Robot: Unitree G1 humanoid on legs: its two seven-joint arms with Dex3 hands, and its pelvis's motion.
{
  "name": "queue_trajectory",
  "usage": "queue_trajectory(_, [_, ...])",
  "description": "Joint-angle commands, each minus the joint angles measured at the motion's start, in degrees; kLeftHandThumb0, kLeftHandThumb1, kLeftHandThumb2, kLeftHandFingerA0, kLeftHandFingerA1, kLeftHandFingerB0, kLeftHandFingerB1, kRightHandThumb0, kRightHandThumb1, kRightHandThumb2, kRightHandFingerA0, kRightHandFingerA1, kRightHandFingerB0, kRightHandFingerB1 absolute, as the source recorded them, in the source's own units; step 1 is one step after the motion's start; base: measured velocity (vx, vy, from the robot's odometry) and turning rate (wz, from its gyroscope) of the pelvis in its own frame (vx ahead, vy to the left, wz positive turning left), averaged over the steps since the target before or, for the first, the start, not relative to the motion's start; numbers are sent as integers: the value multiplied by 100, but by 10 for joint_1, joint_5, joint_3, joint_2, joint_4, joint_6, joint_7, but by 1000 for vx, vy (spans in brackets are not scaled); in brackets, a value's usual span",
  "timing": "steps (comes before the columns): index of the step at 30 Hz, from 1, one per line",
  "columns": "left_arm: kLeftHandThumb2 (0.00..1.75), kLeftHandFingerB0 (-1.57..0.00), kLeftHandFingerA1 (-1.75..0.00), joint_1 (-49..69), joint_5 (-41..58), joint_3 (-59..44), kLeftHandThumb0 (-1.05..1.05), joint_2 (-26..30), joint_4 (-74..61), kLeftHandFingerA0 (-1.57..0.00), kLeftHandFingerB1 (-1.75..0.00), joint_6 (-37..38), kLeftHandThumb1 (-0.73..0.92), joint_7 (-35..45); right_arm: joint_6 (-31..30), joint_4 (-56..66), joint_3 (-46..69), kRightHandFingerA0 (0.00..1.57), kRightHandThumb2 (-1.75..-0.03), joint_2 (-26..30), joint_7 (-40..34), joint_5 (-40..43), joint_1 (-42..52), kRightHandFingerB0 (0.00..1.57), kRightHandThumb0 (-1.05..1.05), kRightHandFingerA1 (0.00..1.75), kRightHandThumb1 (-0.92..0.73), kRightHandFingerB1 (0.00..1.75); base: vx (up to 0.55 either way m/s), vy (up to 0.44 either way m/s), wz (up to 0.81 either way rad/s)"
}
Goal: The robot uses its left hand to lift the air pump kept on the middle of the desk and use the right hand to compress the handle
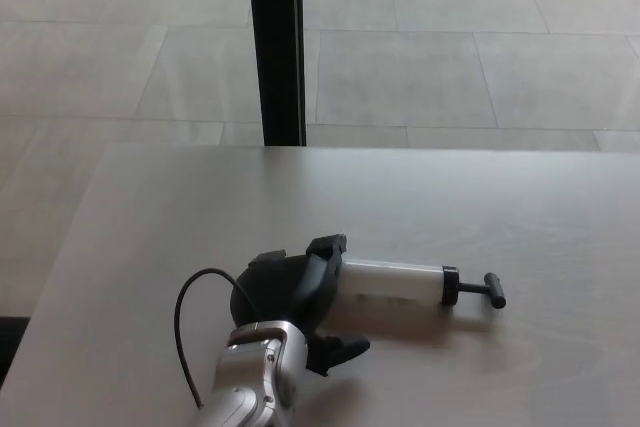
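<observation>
Air pump (pixel 392 285) lies flat on the desk (pixel 480 197), white barrel horizontal, black collar and T-handle (pixel 493 290) pointing to my right, rod only a little way out. Shadow sits right under the barrel, so it looks set down on the surface. My left hand (pixel 295 297) is at the pump's left end; my fingers (pixel 326 259) are spread, one above the barrel end, one (pixel 340 351) splayed below it, not clenched round it. Whether they touch the barrel end, can't tell. Silver wrist and a black cable loop (pixel 185 312) trail from the hand toward the near edge. My right hand isn't in view.

Right of the handle: bare desk out to the frame edge. Beyond the pump: wide bare desk up to the far edge. Left of the hand: bare strip, then the desk's left edge. Past the far edge, tiled floor (pixel 430 57) and a black vertical post (pixel 276 47), well apart from the pump.
</observation>
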State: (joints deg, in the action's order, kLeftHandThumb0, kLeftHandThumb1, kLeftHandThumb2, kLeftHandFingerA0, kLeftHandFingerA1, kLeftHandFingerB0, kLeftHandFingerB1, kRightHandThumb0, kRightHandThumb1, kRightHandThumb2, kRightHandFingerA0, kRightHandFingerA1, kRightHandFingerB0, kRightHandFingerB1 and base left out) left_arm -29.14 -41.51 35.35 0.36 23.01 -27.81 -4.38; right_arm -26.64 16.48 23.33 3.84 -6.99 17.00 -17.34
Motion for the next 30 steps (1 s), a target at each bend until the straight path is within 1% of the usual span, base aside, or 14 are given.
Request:
queue_trajectory(1, [61,0,0,-22,23,18,-105,45,-20,0,0,-122,68,243,-35,21,3,1,-73,3,-10,15,15,15,-71,33,-92,31,0,0,0])
queue_trajectory(4, [62,0,0,-32,23,20,-105,45,-23,0,0,-126,68,263,-35,17,6,0,-74,7,-9,15,15,13,-70,33,-92,30,0,0,0])
queue_trajectory(5, [64,0,0,-33,23,20,-105,47,-27,0,0,-126,68,267,-34,17,5,0,-112,7,-9,14,15,9,-72,35,-76,39,0,0,0])
queue_trajectory(8, [64,0,0,-32,22,18,-105,56,-55,0,0,-125,69,281,-35,15,4,0,-75,5,-8,14,15,13,-73,32,-92,29,0,0,0])
queue_trajectory(9, [64,0,0,-34,20,19,-105,58,-61,0,0,-125,72,287,-34,14,4,0,-112,7,-6,15,14,12,-80,29,-80,35,0,0,0])
queue_trajectory(10, [92,0,0,-35,16,21,-105,67,-78,0,0,-124,55,296,-31,14,5,0,-113,7,-2,18,14,12,-80,29,-80,35,0,0,0])
queue_trajectory(11, [62,0,0,-35,14,19,-105,74,-98,0,0,-126,73,303,-34,15,5,0,-113,9,-2,18,13,12,-80,29,-80,35,0,0,0])
queue_trajectory(15, [93,0,0,-36,10,-6,-104,117,-181,0,0,-124,58,327,-39,16,7,0,-115,24,5,12,17,2,-84,24,-84,28,0,0,0])
queue_trajectory(19, [89,0,0,-15,26,-63,-101,165,-268,0,0,-89,56,314,-45,21,20,0,-113,29,3,15,23,11,-78,30,-80,36,0,0,0])
queue_trajectory(22, [62,0,0,40,146,-213,-91,195,-336,0,-2,41,70,252,-51,22,46,0,-112,46,13,26,36,12,-79,30,-79,36,0,0,0])
queue_trajectory(23, [98,0,-17,57,202,-261,-98,188,-331,0,0,94,59,244,-50,22,50,0,-112,51,16,26,40,11,-79,30,-79,35,0,0,0])
queue_trajectory(28, [103,-13,-13,104,388,-483,-93,141,-375,0,-16,140,64,252,-46,13,85,0,-115,85,40,31,69,2,-83,24,-84,28,0,0,0])
queue_trajectory(29, [67,-11,-29,114,461,-578,-81,124,-379,-4,-25,127,87,258,-33,4,100,0,-114,94,42,24,81,9,-77,30,-80,35,0,0,0])
queue_trajectory(30, [109,-5,-30,115,519,-639,-87,124,-355,-1,-27,133,73,274,-34,-2,117,0,-115,101,42,26,88,4,-84,24,-84,31,0,0,0])
